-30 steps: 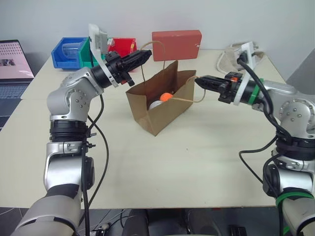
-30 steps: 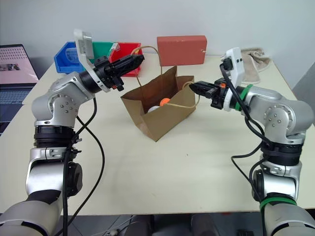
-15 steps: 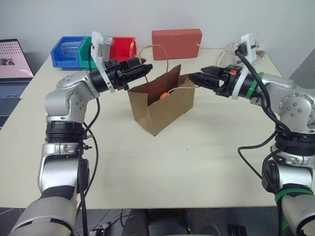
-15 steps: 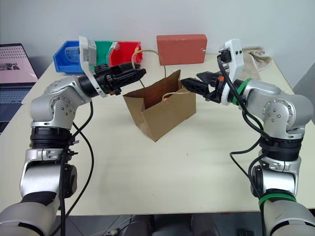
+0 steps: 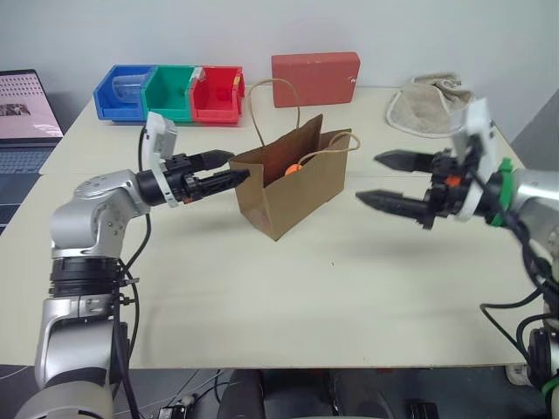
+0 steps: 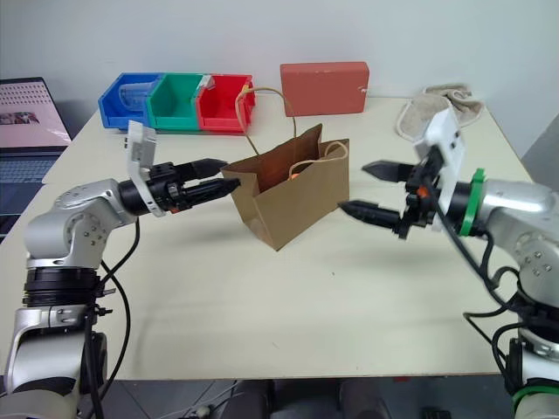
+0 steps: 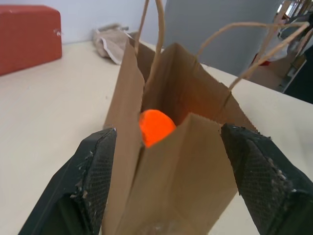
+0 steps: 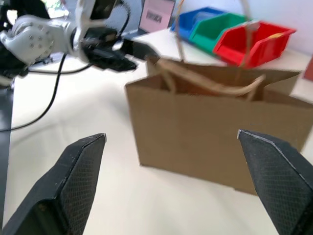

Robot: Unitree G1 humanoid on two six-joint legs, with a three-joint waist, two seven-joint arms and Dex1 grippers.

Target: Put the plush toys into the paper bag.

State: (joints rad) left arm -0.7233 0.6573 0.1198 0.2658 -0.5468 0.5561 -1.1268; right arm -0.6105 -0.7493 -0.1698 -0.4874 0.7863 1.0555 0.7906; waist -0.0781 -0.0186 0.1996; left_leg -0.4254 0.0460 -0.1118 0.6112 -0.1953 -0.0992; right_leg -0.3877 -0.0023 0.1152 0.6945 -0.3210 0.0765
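Observation:
The brown paper bag (image 5: pixel 293 188) stands upright in the middle of the table with its mouth open and both loop handles free. Inside it an orange plush toy (image 7: pixel 155 126) shows above the near wall; it also peeks out in the left eye view as the orange plush toy (image 5: pixel 294 168). My left gripper (image 5: pixel 220 168) is open, level, just left of the bag's end, its fingers either side of that end without touching. My right gripper (image 5: pixel 384 180) is open, a short way right of the bag, pointing at it. The right wrist view shows the bag's side (image 8: pixel 215 127) ahead.
A red rectangular box (image 5: pixel 314 78) stands behind the bag. Blue (image 5: pixel 122 92), green (image 5: pixel 170 92) and red (image 5: pixel 217 92) bins line the back left. A beige towel (image 5: pixel 432 103) lies at the back right, and a laptop (image 5: pixel 26 113) sits off the table's left.
Both grippers opened and let go of the bag's handles. The left arm dropped and drew left, the right arm pulled back to the right. The bag settled on the table.

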